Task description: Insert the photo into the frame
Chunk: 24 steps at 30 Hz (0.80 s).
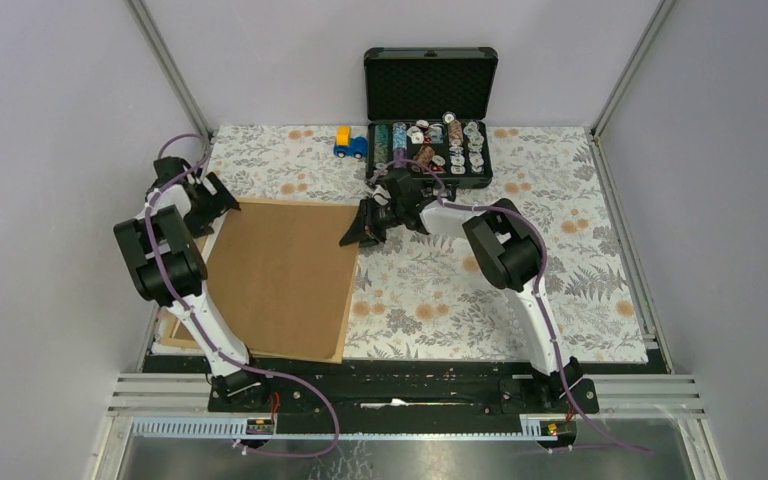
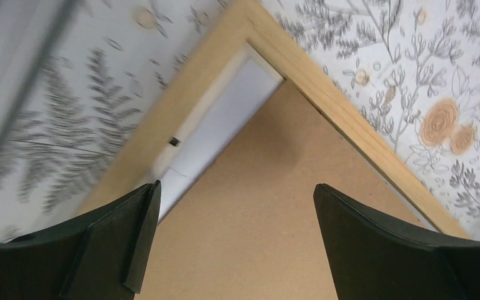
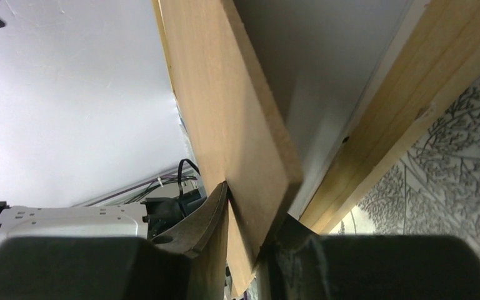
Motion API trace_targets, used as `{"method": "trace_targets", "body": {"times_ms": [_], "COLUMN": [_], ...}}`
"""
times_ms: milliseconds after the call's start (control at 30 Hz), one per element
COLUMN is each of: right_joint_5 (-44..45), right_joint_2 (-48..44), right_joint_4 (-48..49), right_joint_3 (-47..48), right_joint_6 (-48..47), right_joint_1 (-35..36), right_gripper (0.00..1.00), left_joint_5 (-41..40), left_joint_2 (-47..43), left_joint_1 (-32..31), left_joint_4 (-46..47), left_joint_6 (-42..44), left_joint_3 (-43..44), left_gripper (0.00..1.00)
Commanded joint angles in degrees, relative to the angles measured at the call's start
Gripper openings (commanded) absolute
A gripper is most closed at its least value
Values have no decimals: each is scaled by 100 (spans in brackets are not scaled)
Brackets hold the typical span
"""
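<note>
Pinching board (image 3: 225,94) edge, right end effector (image 3: 250,212) is holding thin, stiff, likely light sheet; left end effector (image 2: 236,187) is hovering spread over frame (image 2: 325,84).

Top external: high, near side, looking down on the whole backing board (image 1: 280,275). Left wrist: close above its corner and the frame (image 2: 325,81) corner. Right wrist: hard against the board's edge.

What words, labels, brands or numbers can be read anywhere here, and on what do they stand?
No text can be read in any view.
On the case: no lettering shows; the round pieces in it are too small to tell.
On the toy truck: too small to tell.
On the board, frame and cloth: none, only the cloth's leaf-and-flower print.
</note>
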Motion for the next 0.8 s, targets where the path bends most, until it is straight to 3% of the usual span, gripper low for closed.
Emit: {"method": "trace_targets", "body": {"times_ms": [0,133,300,567,667,767], "right_joint_5": [39,-52,-87,-215,-264,-321], "right_joint_2": [-635,-636,-612,-556,-537,-575], "right_joint_4": [-80,-78,-330,-13,415,961], "right_joint_3": [-203,-247,-112,-22,-134,-471], "right_joint_6": [-401,-558,-928,-1362,-1431,-1547], "right_joint_1": [-237,-405,-565,-580,-579,-560], "right_gripper": [13,9,5,3,3,4], "left_joint_5": [1226,1829,1813,340,-588,-795], "left_joint_2": [373,470,72,-1137,-1152,-812], "left_joint_1": [-49,-65,-174,-134,103,436], "left_joint_4": [126,316,427,273,131,84], "left_joint_6": [-357,-542,-489,-127,-217,-280], "left_joint_3": [-385,-589,-751,-404,-222,-243], "left_gripper": [99,98,95,99,99,99]}}
